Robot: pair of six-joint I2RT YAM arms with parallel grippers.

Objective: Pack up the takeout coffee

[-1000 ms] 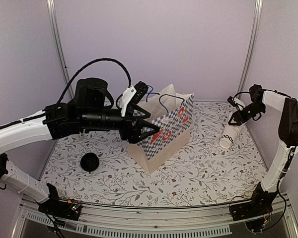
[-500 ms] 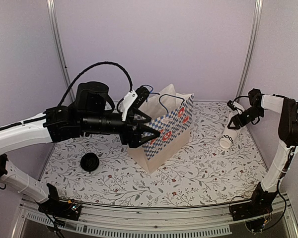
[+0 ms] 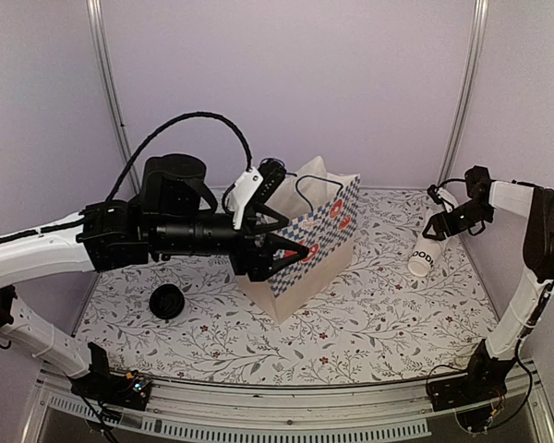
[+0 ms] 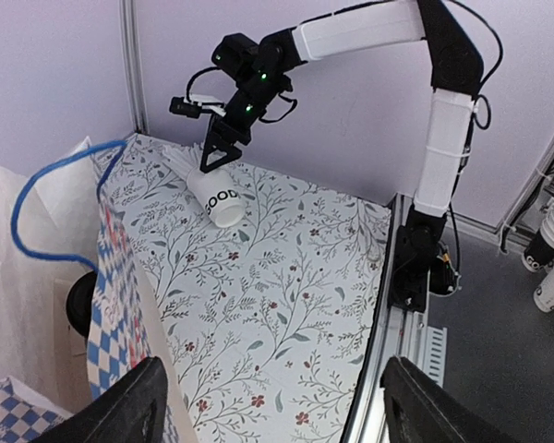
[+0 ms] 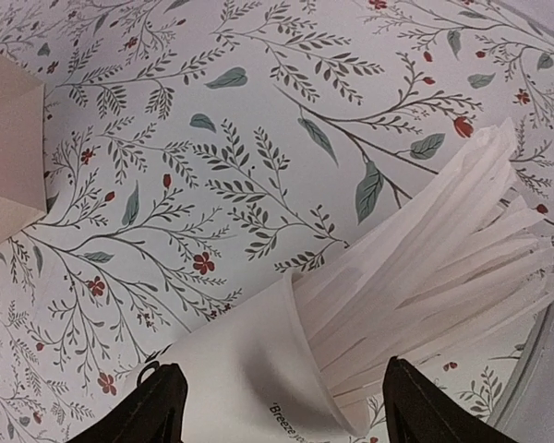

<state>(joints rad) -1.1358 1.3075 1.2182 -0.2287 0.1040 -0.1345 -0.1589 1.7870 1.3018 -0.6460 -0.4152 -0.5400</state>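
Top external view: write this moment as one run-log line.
left hand open by checkered bag | right hand open at lettered cup | takeout coffee already in bag

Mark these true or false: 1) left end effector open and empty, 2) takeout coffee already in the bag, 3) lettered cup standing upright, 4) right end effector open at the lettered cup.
1. Left end effector is open and empty: true. It is at the checkered bag.
2. Takeout coffee is in the bag: true. It sits inside the checkered bag.
3. Lettered cup stands upright: false. It is tipped well over, white sticks fanning from its mouth.
4. Right end effector is open at the lettered cup: true. Its fingers straddle the mouth end.
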